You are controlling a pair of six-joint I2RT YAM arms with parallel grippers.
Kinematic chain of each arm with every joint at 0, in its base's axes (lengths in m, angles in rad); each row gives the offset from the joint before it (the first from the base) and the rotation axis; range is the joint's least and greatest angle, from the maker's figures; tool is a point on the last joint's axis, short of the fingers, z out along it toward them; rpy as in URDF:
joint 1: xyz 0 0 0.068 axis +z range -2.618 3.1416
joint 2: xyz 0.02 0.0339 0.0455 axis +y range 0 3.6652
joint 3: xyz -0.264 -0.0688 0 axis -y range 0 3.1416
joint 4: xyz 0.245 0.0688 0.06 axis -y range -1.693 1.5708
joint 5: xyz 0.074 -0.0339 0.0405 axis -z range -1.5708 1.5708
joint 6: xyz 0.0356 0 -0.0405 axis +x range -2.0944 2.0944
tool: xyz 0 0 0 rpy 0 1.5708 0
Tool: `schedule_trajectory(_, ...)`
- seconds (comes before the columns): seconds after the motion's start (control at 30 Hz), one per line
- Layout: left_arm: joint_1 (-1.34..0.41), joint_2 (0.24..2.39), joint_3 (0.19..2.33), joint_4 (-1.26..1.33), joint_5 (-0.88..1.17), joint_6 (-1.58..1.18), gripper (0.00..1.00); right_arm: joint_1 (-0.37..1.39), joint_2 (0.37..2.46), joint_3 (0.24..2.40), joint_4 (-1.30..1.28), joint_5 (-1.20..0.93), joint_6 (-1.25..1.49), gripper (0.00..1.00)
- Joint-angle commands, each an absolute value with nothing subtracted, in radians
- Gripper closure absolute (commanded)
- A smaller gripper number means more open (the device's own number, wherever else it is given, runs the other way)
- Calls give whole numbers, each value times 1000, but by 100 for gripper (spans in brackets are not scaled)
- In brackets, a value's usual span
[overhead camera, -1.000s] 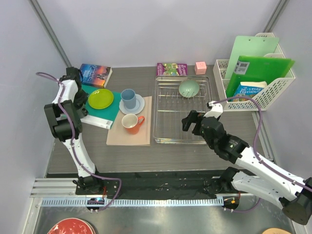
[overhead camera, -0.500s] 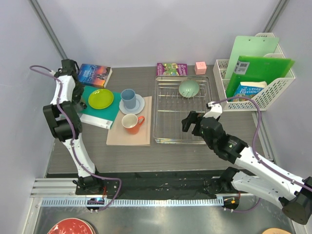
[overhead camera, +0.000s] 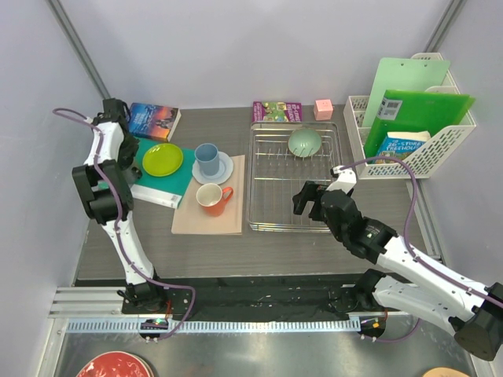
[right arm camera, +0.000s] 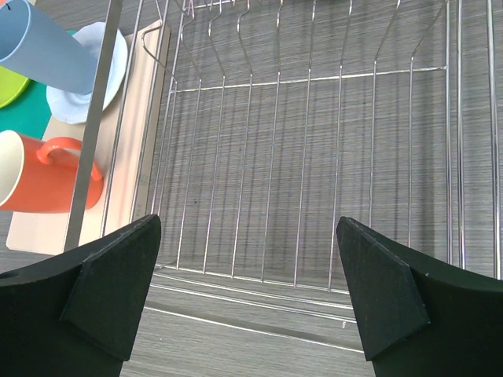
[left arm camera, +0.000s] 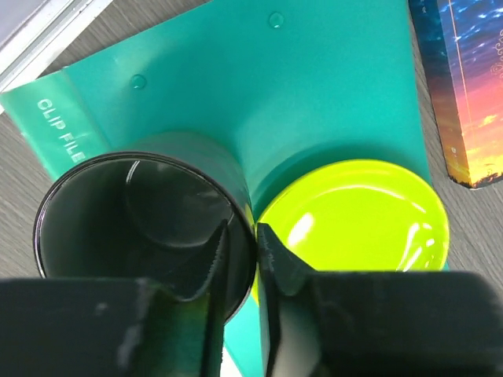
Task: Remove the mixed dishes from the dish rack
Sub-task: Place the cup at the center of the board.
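Surface: dark wood-grain table under pale lilac walls.
Step in hand: clearing the dish rack. Judged from the layout, only the last dish is left to lift out.
Task's thing: the sage-green bowl sits at the far end of the rack, straight ahead of the right claw and well apart from it.
Right claw: spread wide and empty, hanging over the rack's near end.
Left claw: narrowed to a slit. It seems to nip the wall of a dark cup, though the view is too close to be sure. The lime-green plate lies just to its right on a teal clip file.
Next move: the right claw should reach forward and drop one finger inside the bowl's rim, then close and lift clear.
In the way: the rack's upright wire prongs stand between claw and bowl.
Around: the orange mug, and the light blue cup on the white plate, fill the space left of the right claw. A white slotted basket stands to its right.
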State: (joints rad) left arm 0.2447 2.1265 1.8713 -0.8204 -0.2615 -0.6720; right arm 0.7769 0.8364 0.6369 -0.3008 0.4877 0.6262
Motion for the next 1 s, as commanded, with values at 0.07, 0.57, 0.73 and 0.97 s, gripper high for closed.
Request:
schedule_trajectory(0.07, 252, 2109, 1908, -816, -285, -663, 71, 776, 834, 644, -264, 509, 611, 1)
schedule_trajectory(0.57, 236, 1910, 1960, -873, -255, -750, 38, 776, 867, 719, -281, 555, 564, 0)
schedule_trajectory(0.73, 166, 1786, 1977, -865, -236, -773, 37, 775, 879, 745, -281, 612, 569, 0)
schedule_trajectory(0.97, -193, 1594, 1828, -722, -233, -716, 37, 692, 995, 827, -255, 654, 566, 0)
